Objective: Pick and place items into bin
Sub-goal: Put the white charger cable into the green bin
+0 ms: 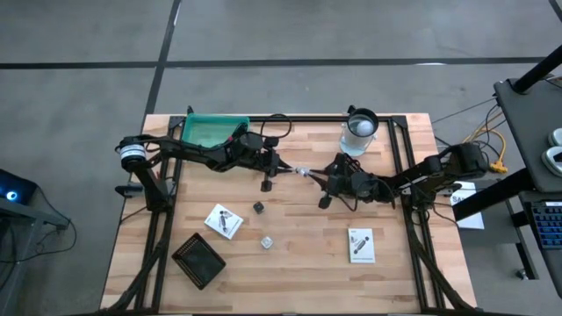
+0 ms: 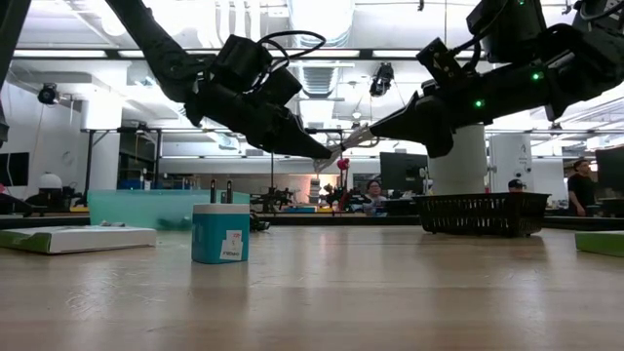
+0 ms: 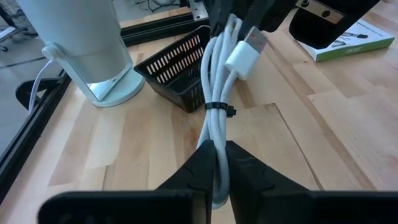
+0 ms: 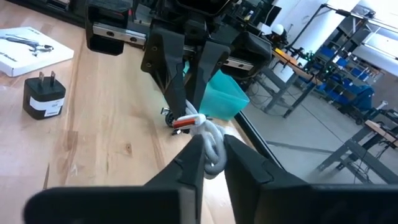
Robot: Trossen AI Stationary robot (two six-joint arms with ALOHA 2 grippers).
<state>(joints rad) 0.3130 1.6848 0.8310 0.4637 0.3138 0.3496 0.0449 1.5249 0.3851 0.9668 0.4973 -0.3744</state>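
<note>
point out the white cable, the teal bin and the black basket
white cable [image 3: 214,109]: left wrist view, on the bundled strands just above the tie
teal bin [image 1: 211,132]: high view, on its inner floor
black basket [image 1: 198,261]: high view, on its mesh middle

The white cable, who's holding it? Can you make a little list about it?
item: white cable, bundled with a tie
left gripper: shut on one end
right gripper: shut on the other end
height: held in the air above the table
green bin: at the table's far left corner, by the left arm
</note>
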